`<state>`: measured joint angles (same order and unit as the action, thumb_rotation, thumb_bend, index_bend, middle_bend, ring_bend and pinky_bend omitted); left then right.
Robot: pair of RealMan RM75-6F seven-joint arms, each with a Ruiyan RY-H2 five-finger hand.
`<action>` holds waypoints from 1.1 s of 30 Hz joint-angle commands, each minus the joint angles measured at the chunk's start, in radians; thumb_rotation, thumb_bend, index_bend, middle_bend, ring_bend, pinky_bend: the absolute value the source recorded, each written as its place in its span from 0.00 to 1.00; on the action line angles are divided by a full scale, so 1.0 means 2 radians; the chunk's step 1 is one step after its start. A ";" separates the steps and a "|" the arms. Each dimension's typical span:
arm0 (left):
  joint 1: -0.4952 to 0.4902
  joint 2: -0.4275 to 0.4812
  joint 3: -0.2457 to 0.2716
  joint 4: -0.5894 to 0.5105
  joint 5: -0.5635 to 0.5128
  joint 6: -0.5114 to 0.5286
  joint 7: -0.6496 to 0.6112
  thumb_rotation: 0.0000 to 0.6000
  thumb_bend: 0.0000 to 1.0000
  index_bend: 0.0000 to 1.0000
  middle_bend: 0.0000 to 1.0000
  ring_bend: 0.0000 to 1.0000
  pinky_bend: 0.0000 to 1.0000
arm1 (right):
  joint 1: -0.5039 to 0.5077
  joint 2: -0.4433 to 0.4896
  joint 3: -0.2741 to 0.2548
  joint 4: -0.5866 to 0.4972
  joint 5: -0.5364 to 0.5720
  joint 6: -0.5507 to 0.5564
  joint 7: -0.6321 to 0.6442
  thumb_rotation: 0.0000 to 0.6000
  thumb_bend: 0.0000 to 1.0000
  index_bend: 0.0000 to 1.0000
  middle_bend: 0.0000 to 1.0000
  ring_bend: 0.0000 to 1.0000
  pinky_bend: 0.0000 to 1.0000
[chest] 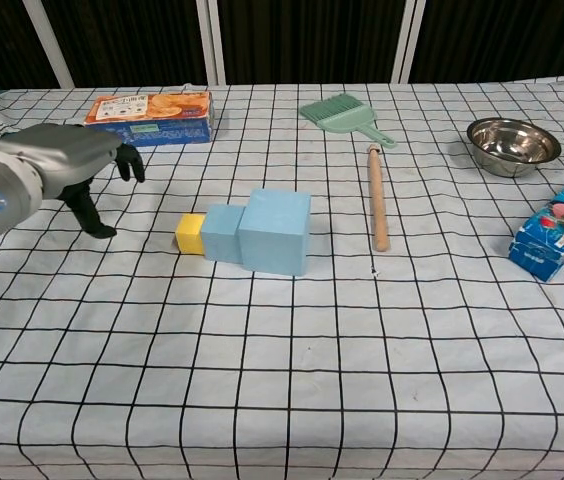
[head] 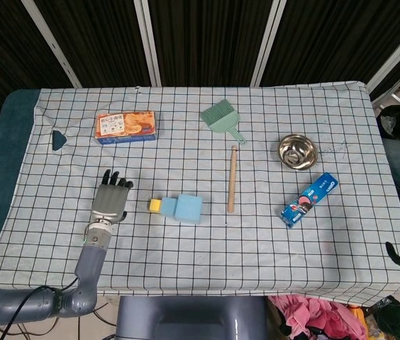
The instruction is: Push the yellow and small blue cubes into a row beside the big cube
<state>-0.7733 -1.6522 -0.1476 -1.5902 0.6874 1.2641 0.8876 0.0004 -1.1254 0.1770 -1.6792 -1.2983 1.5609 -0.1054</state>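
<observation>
The yellow cube, the small blue cube and the big blue cube lie touching in a row near the middle of the checked cloth, yellow at the left end. My left hand hovers to the left of the row, apart from the yellow cube, fingers spread and holding nothing. My right hand is at the right edge of the head view.
An orange biscuit box lies at the back left, a green brush at the back centre, a wooden stick right of the cubes. A steel bowl and a blue packet sit on the right.
</observation>
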 commanded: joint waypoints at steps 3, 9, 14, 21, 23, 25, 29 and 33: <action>0.007 0.007 0.016 0.001 0.003 -0.021 -0.010 1.00 0.22 0.30 0.25 0.05 0.00 | 0.000 -0.001 0.000 -0.001 0.002 0.000 -0.002 1.00 0.20 0.11 0.07 0.21 0.12; 0.007 -0.004 0.018 0.009 0.007 -0.038 -0.020 1.00 0.22 0.30 0.25 0.05 0.00 | 0.000 0.000 0.001 0.000 0.003 -0.001 0.000 1.00 0.20 0.11 0.07 0.21 0.12; 0.004 -0.017 0.017 0.015 0.008 -0.041 -0.017 1.00 0.22 0.29 0.25 0.05 0.00 | 0.000 0.001 0.001 0.000 0.001 0.000 0.001 1.00 0.20 0.11 0.07 0.21 0.12; -0.005 -0.036 0.011 0.023 0.009 -0.045 -0.012 1.00 0.22 0.29 0.25 0.05 0.00 | -0.001 0.001 0.001 -0.001 0.001 0.001 0.001 1.00 0.20 0.11 0.07 0.21 0.12; -0.007 -0.042 0.011 0.026 0.008 -0.045 -0.007 1.00 0.22 0.29 0.25 0.05 0.00 | 0.000 0.001 0.001 -0.001 0.002 0.001 0.002 1.00 0.20 0.11 0.07 0.21 0.12; -0.009 -0.047 0.010 0.028 0.006 -0.047 -0.004 1.00 0.22 0.29 0.25 0.05 0.00 | 0.000 0.001 0.001 0.000 0.002 0.000 0.002 1.00 0.20 0.11 0.07 0.21 0.12; -0.012 -0.056 0.009 0.033 0.003 -0.047 0.001 1.00 0.22 0.29 0.25 0.05 0.00 | -0.001 0.001 0.002 -0.001 0.001 0.001 0.003 1.00 0.20 0.11 0.07 0.21 0.12; -0.012 -0.060 0.010 0.035 0.001 -0.044 0.005 1.00 0.22 0.29 0.25 0.05 0.00 | -0.002 0.002 0.003 -0.001 0.002 0.003 0.006 1.00 0.20 0.11 0.07 0.21 0.12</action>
<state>-0.7965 -1.7715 -0.1285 -1.5202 0.6892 1.1758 0.8965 -0.0031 -1.1209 0.1819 -1.6817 -1.2941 1.5660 -0.0943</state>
